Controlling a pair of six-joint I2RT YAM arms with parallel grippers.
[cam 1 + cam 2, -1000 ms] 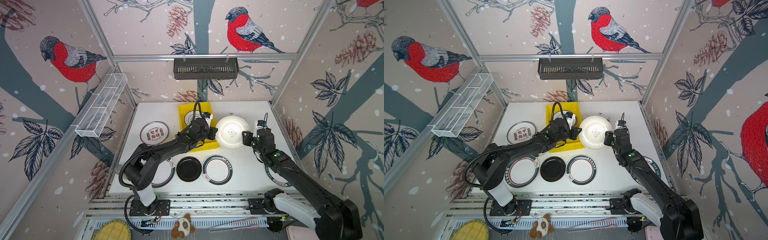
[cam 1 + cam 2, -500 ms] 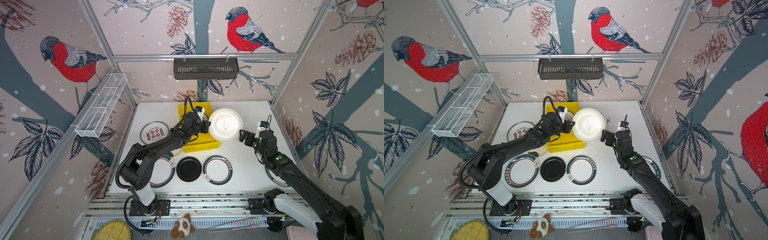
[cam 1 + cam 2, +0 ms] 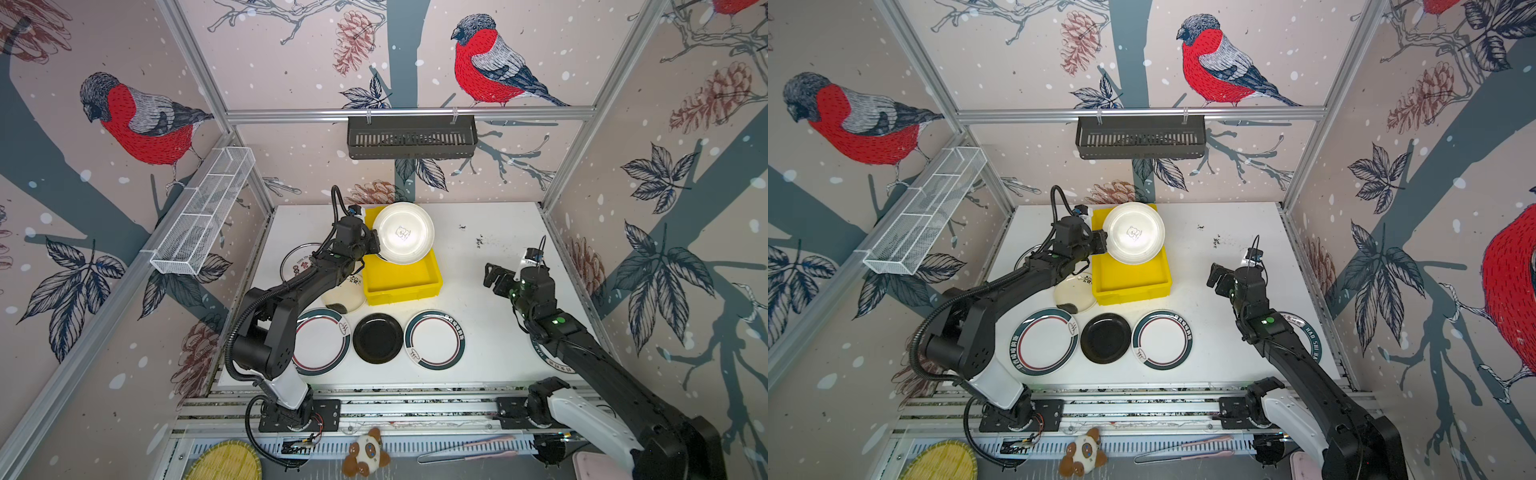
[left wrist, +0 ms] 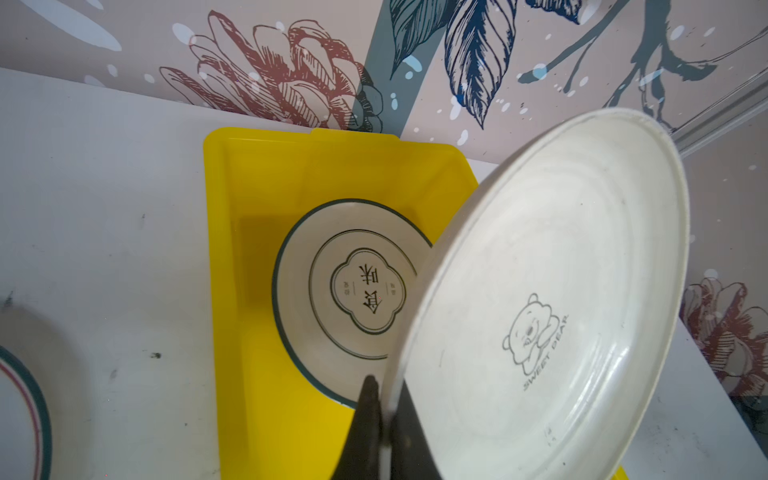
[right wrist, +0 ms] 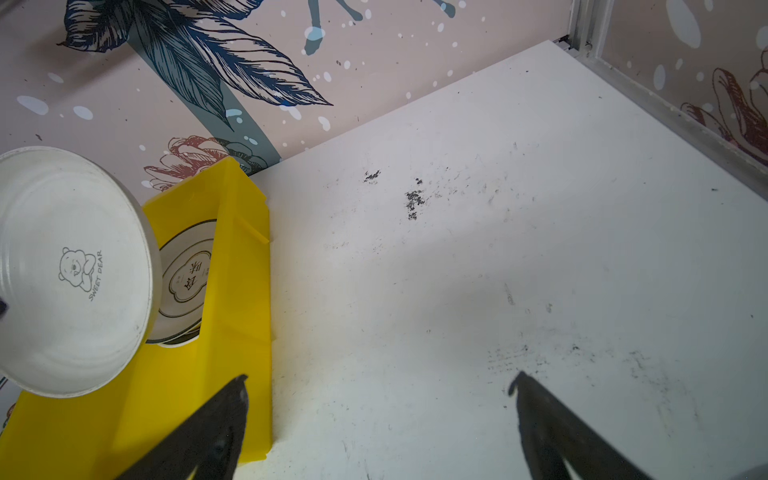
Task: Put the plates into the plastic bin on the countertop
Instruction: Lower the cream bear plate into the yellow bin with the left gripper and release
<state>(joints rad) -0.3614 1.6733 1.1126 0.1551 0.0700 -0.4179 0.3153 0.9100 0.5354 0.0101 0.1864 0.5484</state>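
My left gripper (image 3: 376, 245) (image 4: 384, 390) is shut on the rim of the cream bear plate (image 3: 403, 232) (image 4: 540, 311), holding it tilted above the far end of the yellow plastic bin (image 3: 401, 278) (image 4: 249, 208). Under it in the bin lies a teal-rimmed plate (image 4: 353, 286) (image 5: 187, 278). My right gripper (image 3: 494, 274) (image 5: 380, 380) hangs open and empty over bare countertop (image 3: 490, 241), right of the bin. In front of the bin lie two teal-red rimmed plates (image 3: 320, 340) (image 3: 434, 338) and a black plate (image 3: 377, 338). A cream floral plate (image 3: 345, 293) sits partly under my left arm.
Another plate (image 3: 297, 262) lies left of the bin behind my left arm, and one (image 3: 548, 357) under my right arm. A black slotted basket (image 3: 411, 137) hangs on the back wall, a white wire basket (image 3: 203, 212) on the left wall. A bamboo disc (image 3: 224, 461) and plush toy (image 3: 365, 453) lie below the table's front edge.
My right gripper let go of the bear plate, opened wide and stayed roughly in place. My left gripper carried the plate left and back over the bin.
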